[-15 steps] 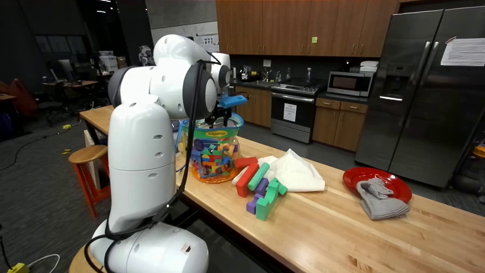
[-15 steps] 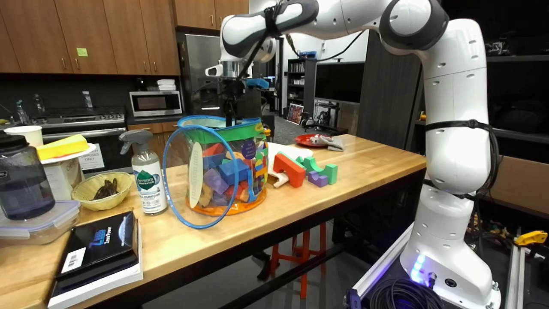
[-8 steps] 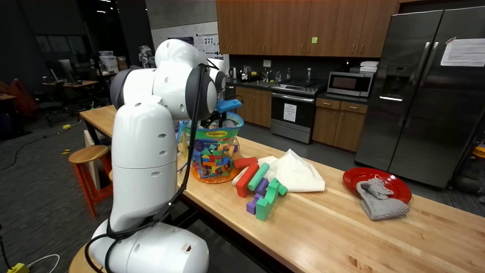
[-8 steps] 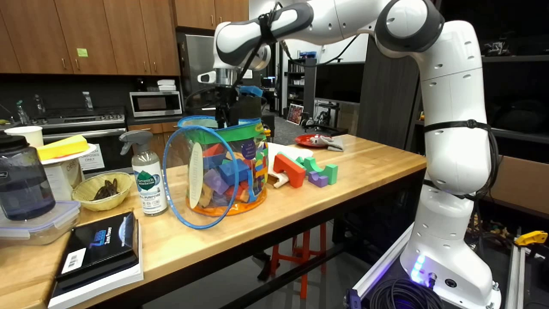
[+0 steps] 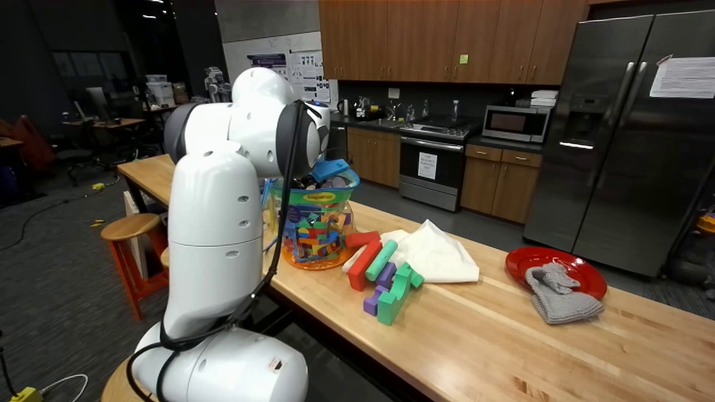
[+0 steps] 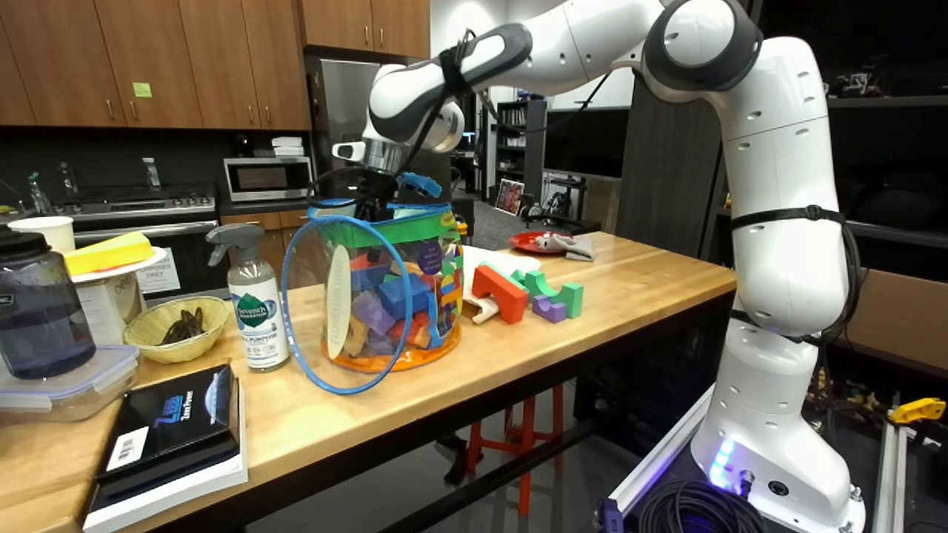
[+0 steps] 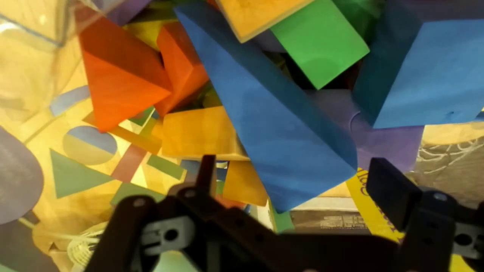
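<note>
My gripper point(image 7: 293, 162) is open, its fingers set wide apart, inside the mouth of a clear bag point(image 6: 392, 231) of foam blocks. In the wrist view a long blue block point(image 7: 264, 109) slants down so that its lower end shows between the fingers. No grip on it is visible; how far below it lies I cannot tell. Around it lie a green block point(image 7: 321, 45), an orange-red block point(image 7: 117, 79), a yellow-orange block point(image 7: 196, 132), a purple block point(image 7: 389, 145) and a bigger blue block point(image 7: 435, 71). In both exterior views the bag's rim hides the fingertips.
The bag's round blue-edged lid point(image 6: 346, 390) hangs open beside a spray bottle point(image 6: 255, 318). Several loose blocks, among them a red block point(image 5: 364, 265) and a green block point(image 5: 394, 296), lie by a white cloth point(image 5: 435, 254). A red plate point(image 5: 522, 259) holds a grey cloth point(image 5: 564, 304).
The gripper has come down into the bag's mouth and its wrist has tilted. In an exterior view it has also shifted left. The bag and loose blocks look unmoved.
</note>
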{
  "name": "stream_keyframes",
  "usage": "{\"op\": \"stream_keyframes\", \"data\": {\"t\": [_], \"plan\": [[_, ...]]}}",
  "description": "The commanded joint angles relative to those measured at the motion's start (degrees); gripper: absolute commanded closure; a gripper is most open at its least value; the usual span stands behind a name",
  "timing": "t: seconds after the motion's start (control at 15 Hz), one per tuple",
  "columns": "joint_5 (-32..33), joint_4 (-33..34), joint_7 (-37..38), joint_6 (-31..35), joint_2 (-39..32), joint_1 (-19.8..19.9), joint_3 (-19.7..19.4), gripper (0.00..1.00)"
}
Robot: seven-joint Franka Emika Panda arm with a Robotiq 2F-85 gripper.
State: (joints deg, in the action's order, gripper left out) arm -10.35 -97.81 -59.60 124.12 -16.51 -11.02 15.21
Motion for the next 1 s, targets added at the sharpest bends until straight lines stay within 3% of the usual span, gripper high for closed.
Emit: {"op": "stream_keyframes", "data": {"t": [0.0,0.53,0.87,0.93], "plan": [[-3.5,-3.7,-3.2,5.1,0.7,1.5,1.2,0.00],[-2.0,-8.9,-6.4,13.0,0.4,1.5,1.1,0.00],[-2.8,-10.3,-8.2,13.2,0.5,1.8,1.8,0.00],[-2.9,-10.6,-8.4,13.2,0.7,1.9,1.9,0.14]]}}
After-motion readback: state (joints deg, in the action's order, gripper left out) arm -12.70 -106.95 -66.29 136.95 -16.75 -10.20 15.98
